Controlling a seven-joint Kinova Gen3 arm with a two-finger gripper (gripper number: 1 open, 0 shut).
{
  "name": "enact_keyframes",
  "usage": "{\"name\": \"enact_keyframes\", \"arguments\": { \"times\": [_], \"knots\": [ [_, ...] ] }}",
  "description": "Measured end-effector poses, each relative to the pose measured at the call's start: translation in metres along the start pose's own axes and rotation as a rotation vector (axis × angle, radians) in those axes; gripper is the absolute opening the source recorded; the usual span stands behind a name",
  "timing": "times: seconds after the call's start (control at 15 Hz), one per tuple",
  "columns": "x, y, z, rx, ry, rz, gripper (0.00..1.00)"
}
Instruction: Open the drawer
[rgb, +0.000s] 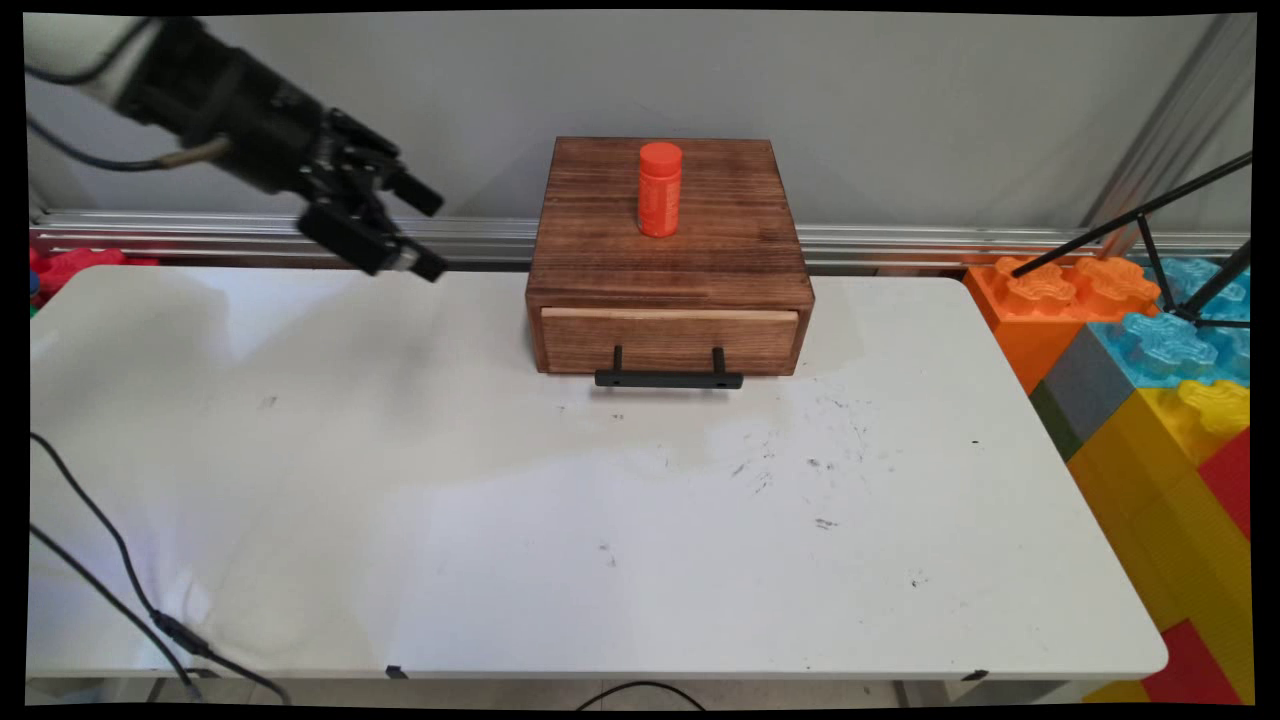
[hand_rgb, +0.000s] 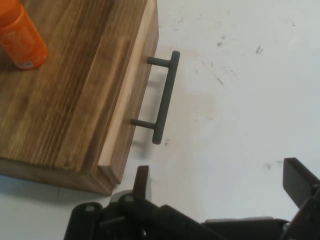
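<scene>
Hand (rgb: 425, 232) raised off the wooden drawer box's (rgb: 668, 235) left side, fingers spread wide, gripping nothing; orange bottle (rgb: 660, 189) upright on the box top, black drawer handle (rgb: 669, 378) facing the bench (rgb: 400, 480) front, drawer slightly ajar.

gripper (rgb: 425, 230): black, two-fingered, fingers spread apart, nothing between them; raised above the table's far left part, at about 9 o'clock from the box, apart from it.
wooden box (rgb: 668, 250): dark brown, square, at the table's far middle; drawer (rgb: 668, 340) faces 6 o'clock and looks slightly ajar.
handle (rgb: 668, 377): black bar on two posts on the drawer front.
orange bottle (rgb: 660, 189): capped cylinder, upright on the box top, toward 12 o'clock.
</scene>
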Motion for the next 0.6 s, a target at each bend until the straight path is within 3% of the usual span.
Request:
{"name": "enact_keyframes", "arguments": {
  "times": [0.6],
  "knots": [
    [0.062, -0.005, 0.114, -0.004, -0.122, 0.146, 1.00]
  ]
}}
